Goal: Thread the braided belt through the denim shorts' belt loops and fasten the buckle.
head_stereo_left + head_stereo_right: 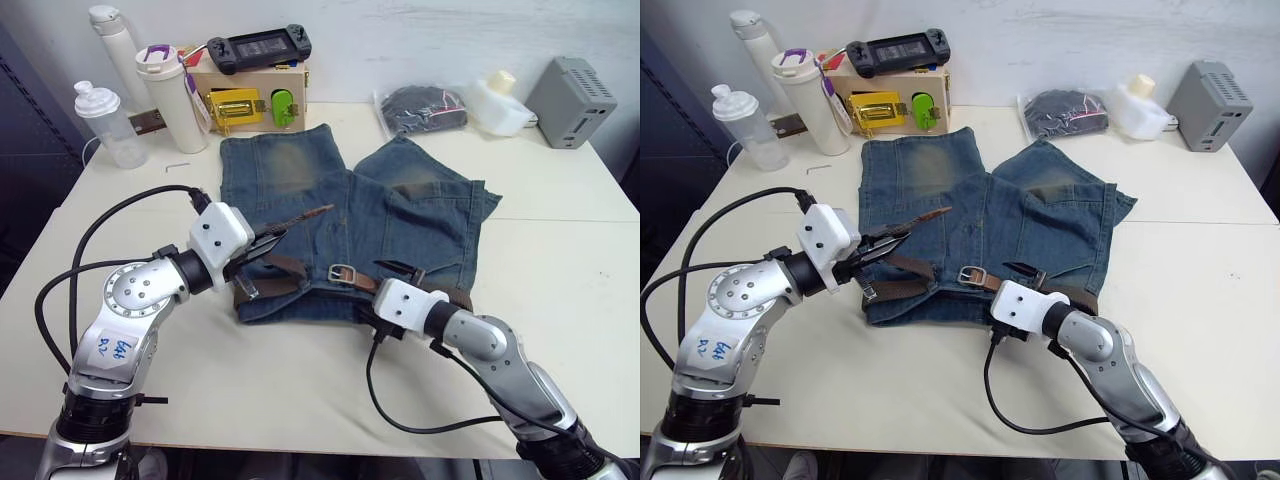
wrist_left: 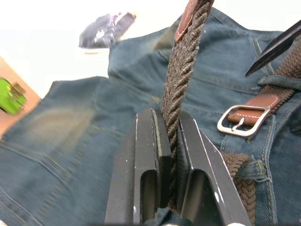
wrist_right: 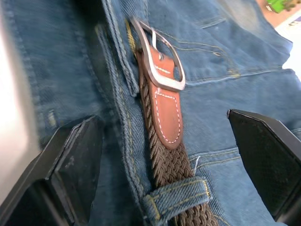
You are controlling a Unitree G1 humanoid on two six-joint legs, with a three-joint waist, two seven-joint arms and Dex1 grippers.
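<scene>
The denim shorts [image 1: 400,215] lie flat on the table with the waistband toward me. The braided belt [image 2: 181,70] runs along the waistband under a belt loop [image 3: 176,193]. Its silver buckle [image 1: 343,272] rests at the middle of the waistband. My left gripper [image 2: 167,115] is shut on the belt's free end and holds it lifted over the shorts' left leg, leather tip [image 1: 318,211] pointing right. My right gripper [image 3: 160,117] stands open just right of the buckle, one finger on each side of the belt, touching nothing.
Along the table's [image 1: 560,260] back edge stand a clear bottle [image 1: 110,125], a white tumbler [image 1: 170,95], a wooden box [image 1: 250,95] with a game controller [image 1: 258,45] on top, a black pouch [image 1: 425,108], a white jug [image 1: 500,100] and a grey box [image 1: 572,100].
</scene>
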